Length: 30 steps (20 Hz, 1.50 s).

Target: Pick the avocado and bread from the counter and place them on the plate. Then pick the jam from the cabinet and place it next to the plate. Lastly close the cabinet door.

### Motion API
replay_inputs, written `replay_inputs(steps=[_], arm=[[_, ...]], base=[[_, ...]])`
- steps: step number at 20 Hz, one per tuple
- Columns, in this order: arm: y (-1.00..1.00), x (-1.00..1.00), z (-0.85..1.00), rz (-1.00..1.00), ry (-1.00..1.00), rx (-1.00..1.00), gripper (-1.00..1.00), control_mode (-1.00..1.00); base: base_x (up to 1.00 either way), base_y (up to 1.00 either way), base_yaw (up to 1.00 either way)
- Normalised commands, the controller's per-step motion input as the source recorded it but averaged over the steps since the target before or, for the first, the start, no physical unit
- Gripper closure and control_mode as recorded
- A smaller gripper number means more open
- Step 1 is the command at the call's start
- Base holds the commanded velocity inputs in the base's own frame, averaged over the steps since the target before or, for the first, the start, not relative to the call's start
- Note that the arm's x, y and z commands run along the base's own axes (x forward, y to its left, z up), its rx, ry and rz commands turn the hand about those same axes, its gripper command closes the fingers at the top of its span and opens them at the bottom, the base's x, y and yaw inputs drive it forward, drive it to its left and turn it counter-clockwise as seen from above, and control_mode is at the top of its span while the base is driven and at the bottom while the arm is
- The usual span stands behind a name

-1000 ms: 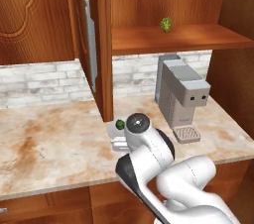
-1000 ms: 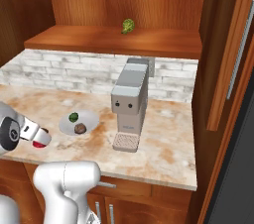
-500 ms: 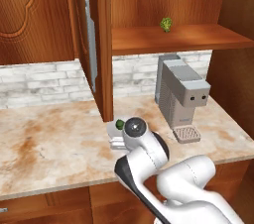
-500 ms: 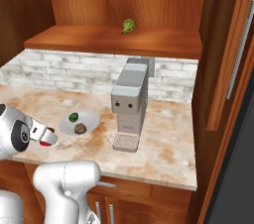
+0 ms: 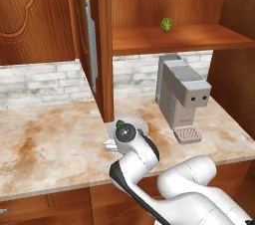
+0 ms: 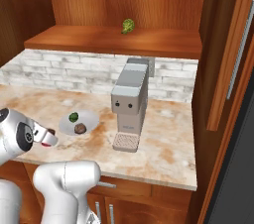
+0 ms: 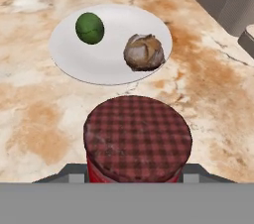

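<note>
In the hand view my gripper (image 7: pixel 138 176) is shut on the jam (image 7: pixel 138 139), a red jar with a dark checked lid. Just beyond it lies the white plate (image 7: pixel 74 59) with the green avocado (image 7: pixel 90 28) and the brown bread (image 7: pixel 144 52) on it. From the right base view the jam (image 6: pixel 48 139) sits at my hand, left of the plate (image 6: pixel 92 118) on the counter (image 6: pixel 163 148). The left base view shows my hand in front of the plate (image 5: pixel 140 125), beside the avocado (image 5: pixel 120 124). The cabinet door (image 5: pixel 102 45) stands open, edge-on, beside the cabinet shelf (image 5: pixel 174 40).
A grey coffee machine (image 5: pixel 182 99) stands right of the plate on the counter. A yellow-green leafy item (image 5: pixel 166 24) rests on the cabinet shelf. A shut wooden door (image 5: pixel 30 15) hangs at the upper left. A brick wall backs the counter.
My hand, with the jam in it, has shifted slightly toward the plate and a little lower. The avocado, bread and plate have stayed put.
</note>
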Motion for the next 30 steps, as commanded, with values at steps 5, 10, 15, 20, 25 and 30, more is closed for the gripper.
replay_inputs(steps=[5,10,15,20,25,30], arm=[[0.06,0.06,-0.06,-0.12,0.0,0.0,1.0,-1.0],[0.0,0.13,-0.05,-0.04,0.0,0.0,1.0,-1.0],[0.0,0.07,-0.25,0.0,0.02,0.0,1.0,-1.0],[0.0,0.12,-0.22,0.0,0.0,0.0,1.0,-1.0],[0.02,0.13,-0.14,0.0,0.0,0.0,1.0,-1.0],[0.09,0.16,-0.12,0.0,0.0,0.0,1.0,-1.0]], base=[[0.0,0.0,0.0],[0.0,0.0,0.0],[0.0,0.0,0.0],[0.0,0.0,0.0],[0.0,0.0,0.0],[0.0,0.0,0.0]])
